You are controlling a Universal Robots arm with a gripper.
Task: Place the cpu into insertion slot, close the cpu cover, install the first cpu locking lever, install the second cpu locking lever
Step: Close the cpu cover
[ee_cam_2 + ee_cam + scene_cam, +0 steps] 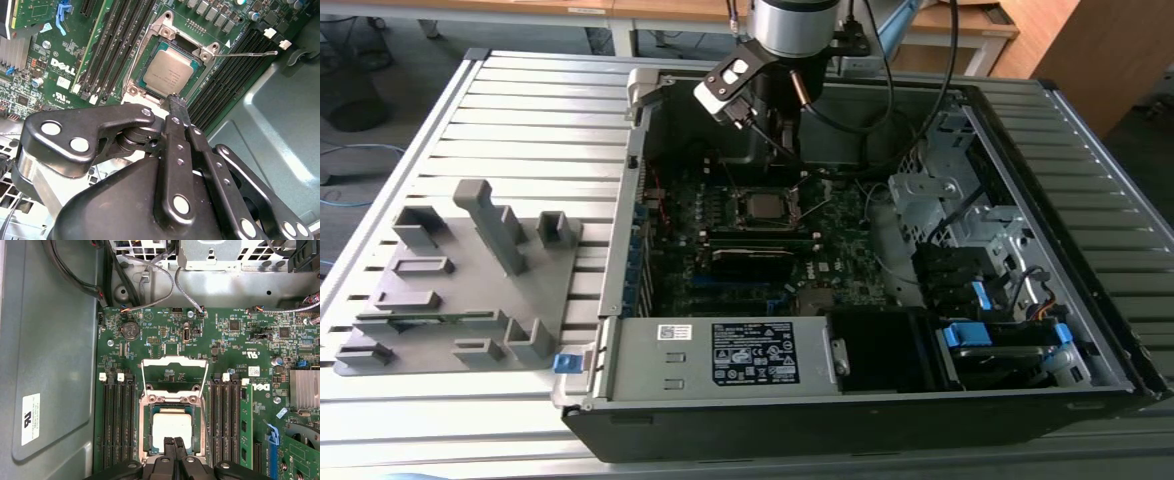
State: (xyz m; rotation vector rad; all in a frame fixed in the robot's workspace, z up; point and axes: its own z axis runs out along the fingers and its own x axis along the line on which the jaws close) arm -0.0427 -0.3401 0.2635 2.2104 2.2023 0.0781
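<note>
The cpu (172, 432) lies flat in the insertion slot (198, 432) on the green motherboard, its silver top facing up. In the second wrist view the cpu (167, 75) sits inside the slot's silvery rim (131, 89). The cpu cover (175, 361) stands open, tilted up off one side of the slot, and the board shows through its window. A thin wire lever (250, 54) sticks out beside the slot. My gripper (175, 446) hangs just above the cpu's edge, its slim fingertips (177, 107) shut together with nothing between them. In the exterior view the gripper (787, 150) reaches down into the case above the cpu (763, 207).
Long black memory slots (117, 425) flank the socket on both sides. A labelled power supply box (720, 355) fills the case's near edge. Drive bays (974, 250) sit at the exterior view's right. A grey fixture with blocks (454, 280) lies outside the case at the exterior view's left. Cables (150, 290) cross the case wall.
</note>
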